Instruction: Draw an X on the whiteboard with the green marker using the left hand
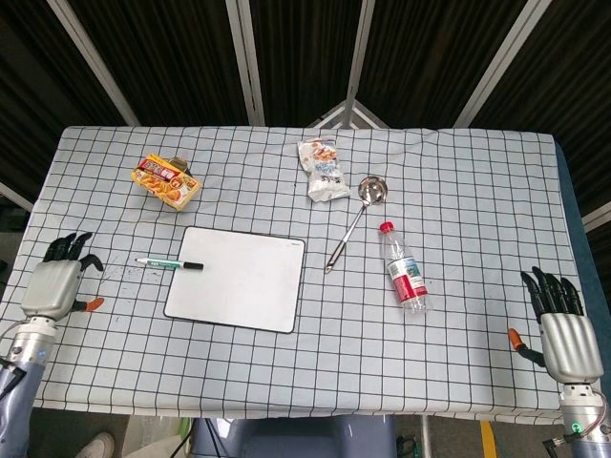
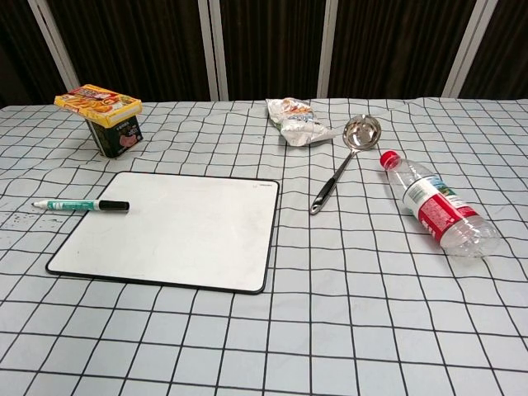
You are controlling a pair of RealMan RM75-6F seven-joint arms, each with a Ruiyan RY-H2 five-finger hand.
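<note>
The whiteboard (image 1: 237,278) (image 2: 173,228) lies flat left of the table's middle, its surface blank. The green marker (image 1: 168,263) (image 2: 80,205) lies across the board's left edge, black cap on the board, body sticking out to the left. My left hand (image 1: 55,281) hovers over the table's left edge, fingers apart and empty, a short way left of the marker. At the front right corner my right hand (image 1: 561,326) stays open, holding nothing. Neither hand shows in the chest view.
A yellow food box (image 1: 166,180) on a dark can stands behind the board. A snack bag (image 1: 323,169), a metal ladle (image 1: 353,220) and a lying plastic bottle (image 1: 405,269) occupy the middle and right. Checked cloth covers the table.
</note>
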